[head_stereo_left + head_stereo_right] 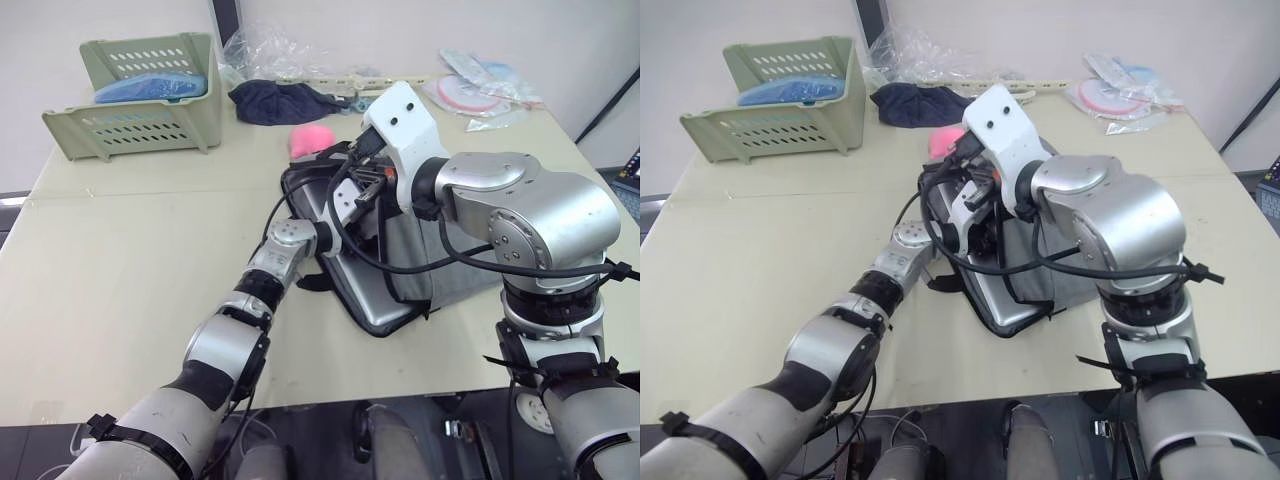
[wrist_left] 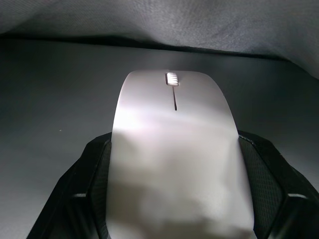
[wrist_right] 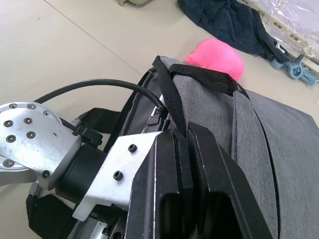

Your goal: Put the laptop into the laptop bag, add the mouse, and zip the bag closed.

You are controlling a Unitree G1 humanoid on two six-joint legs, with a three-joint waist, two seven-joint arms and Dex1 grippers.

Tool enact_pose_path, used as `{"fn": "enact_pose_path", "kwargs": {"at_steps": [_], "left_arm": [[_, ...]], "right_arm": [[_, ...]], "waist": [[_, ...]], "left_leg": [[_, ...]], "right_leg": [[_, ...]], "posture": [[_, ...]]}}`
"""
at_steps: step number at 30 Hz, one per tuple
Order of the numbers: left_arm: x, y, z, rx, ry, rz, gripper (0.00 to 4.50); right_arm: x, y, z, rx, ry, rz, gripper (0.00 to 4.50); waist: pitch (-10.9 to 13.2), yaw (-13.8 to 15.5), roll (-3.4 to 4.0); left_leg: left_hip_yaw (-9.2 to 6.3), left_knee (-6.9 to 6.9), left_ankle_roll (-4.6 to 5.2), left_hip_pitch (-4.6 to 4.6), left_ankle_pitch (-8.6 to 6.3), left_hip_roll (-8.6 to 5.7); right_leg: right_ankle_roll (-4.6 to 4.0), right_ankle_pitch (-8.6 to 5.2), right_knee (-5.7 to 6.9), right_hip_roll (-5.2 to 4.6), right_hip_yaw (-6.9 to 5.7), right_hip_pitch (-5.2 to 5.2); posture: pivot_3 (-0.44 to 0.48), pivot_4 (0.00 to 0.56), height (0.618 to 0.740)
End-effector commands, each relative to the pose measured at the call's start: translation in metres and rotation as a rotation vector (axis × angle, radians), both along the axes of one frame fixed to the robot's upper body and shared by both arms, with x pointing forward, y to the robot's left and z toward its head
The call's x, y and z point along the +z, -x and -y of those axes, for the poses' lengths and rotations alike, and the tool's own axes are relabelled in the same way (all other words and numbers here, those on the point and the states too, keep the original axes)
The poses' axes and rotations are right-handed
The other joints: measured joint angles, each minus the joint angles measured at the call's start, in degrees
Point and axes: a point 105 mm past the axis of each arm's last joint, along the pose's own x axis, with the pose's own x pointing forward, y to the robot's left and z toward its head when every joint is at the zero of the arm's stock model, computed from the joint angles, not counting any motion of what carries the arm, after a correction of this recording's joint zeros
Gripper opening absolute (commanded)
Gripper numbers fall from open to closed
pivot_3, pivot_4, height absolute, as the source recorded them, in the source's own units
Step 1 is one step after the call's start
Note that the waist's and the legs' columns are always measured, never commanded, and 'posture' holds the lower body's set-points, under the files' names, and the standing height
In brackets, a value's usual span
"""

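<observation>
The mouse sits between the black fingers of the left gripper, its scroll wheel pointing away from the wrist, with dark grey fabric close above and a dim flat surface beneath it, so it lies inside the laptop bag. From the head camera the left arm reaches in through the bag's open side, and the hand is lost to sight past the opening. The bag is a grey soft case with black edging, lying flat near the middle of the table; a silver corner of the laptop shows at the bag's near open edge, the rest covered by the fabric. The right gripper has its two fingers pressed together on the bag's black edge strap, holding the upper flap raised over the left wrist; the right forearm and its black cables cross in front of the opening and hide much of it. Just beyond the bag's far corner lies a pink plush toy, touching or nearly touching the bag. Farther back is a dark blue cloth, with crumpled clear plastic behind it. A pale green slotted basket stands at the far left corner, holding something blue, and packets in clear wrapping lie at the far right
</observation>
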Motion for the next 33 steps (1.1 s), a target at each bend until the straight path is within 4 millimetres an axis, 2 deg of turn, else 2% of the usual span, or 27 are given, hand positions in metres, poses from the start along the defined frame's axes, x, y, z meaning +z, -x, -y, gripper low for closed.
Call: {"fn": "enact_pose_path", "kwargs": {"at_steps": [1, 14, 20, 27, 31, 33], "left_arm": [[-0.039, 0.009, -0.005, 0.003, -0.049, -0.134, 4.37], [-0.042, 0.003, -0.018, 0.055, -0.071, -0.111, 4.44], [-0.033, 0.004, -0.03, 0.053, -0.045, -0.087, 4.44], [-0.026, 0.015, -0.047, 0.07, -0.032, -0.067, 4.44], [-0.017, 0.031, -0.066, 0.095, -0.01, -0.066, 4.44], [-0.019, 0.04, -0.079, 0.112, -0.036, -0.076, 4.44]], "right_arm": [[0.031, 0.012, -0.009, 0.052, -0.03, 0.129, 0.0], [0.026, 0.012, -0.01, 0.058, -0.026, 0.118, 0.0], [0.022, 0.011, -0.009, 0.055, -0.023, 0.112, 0.0], [0.019, 0.009, -0.008, 0.053, -0.022, 0.104, 0.0], [0.017, 0.009, -0.008, 0.051, -0.024, 0.098, 0.0], [0.015, 0.009, -0.008, 0.052, -0.025, 0.094, 0.0]], "waist": [[0.0, -0.01, 0.0], [-0.04, -0.07, -0.01], [-0.04, -0.23, 0.01], [-0.04, -0.29, 0.01], [-0.05, -0.27, 0.02], [-0.05, -0.25, 0.02]], "left_leg": [[0.0, 0.0, 0.0, 0.0, 0.0, 0.0], [0.0, 0.0, 0.0, 0.0, 0.0, 0.0], [0.0, 0.0, 0.0, 0.02, 0.0, 0.01], [-0.05, 0.04, 0.0, 0.04, 0.0, 0.02], [-0.07, 0.04, 0.0, 0.06, 0.0, 0.03], [-0.12, 0.08, 0.0, 0.07, 0.0, 0.03]], "right_leg": [[0.0, 0.0, 0.0, 0.0, 0.0, 0.0], [0.0, 0.0, 0.02, -0.01, 0.02, 0.02], [0.0, 0.0, 0.04, 0.0, 0.03, 0.01], [0.0, 0.0, 0.03, 0.02, 0.03, 0.01], [0.0, 0.0, 0.03, 0.01, 0.03, 0.0], [0.0, 0.0, 0.04, 0.01, 0.02, 0.0]], "posture": [[0.0, 0.15, 0.74], [0.0, 0.15, 0.74], [0.0, 0.15, 0.74], [0.0, 0.15, 0.74], [0.0, 0.15, 0.74], [0.0, 0.15, 0.74]]}}
